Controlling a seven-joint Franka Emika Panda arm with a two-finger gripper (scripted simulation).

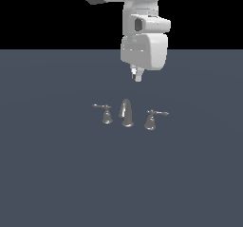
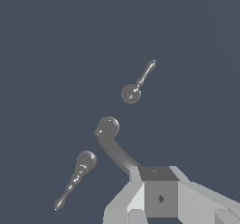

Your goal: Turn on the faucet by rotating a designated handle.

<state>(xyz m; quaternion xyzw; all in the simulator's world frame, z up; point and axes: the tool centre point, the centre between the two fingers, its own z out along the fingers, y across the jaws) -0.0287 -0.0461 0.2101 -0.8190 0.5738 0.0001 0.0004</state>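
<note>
The chrome faucet stands on the dark floor. Its curved spout (image 1: 126, 113) is in the middle. The handle (image 1: 151, 120) is at the exterior view's right, with its thin lever pointing right. The smaller handle (image 1: 107, 113) is at the left, lever pointing left. My gripper (image 1: 137, 75) hangs above and behind the spout, apart from everything, fingers together and empty. In the wrist view the spout (image 2: 112, 138) lies between two handles (image 2: 131, 93) (image 2: 83, 164); I cannot tell which handle is which there. The gripper (image 2: 153, 174) shows at the edge of that picture.
The flat dark grey floor (image 1: 57, 174) spreads all around the faucet. The arm's white wrist body (image 1: 142, 45) hangs over the far side.
</note>
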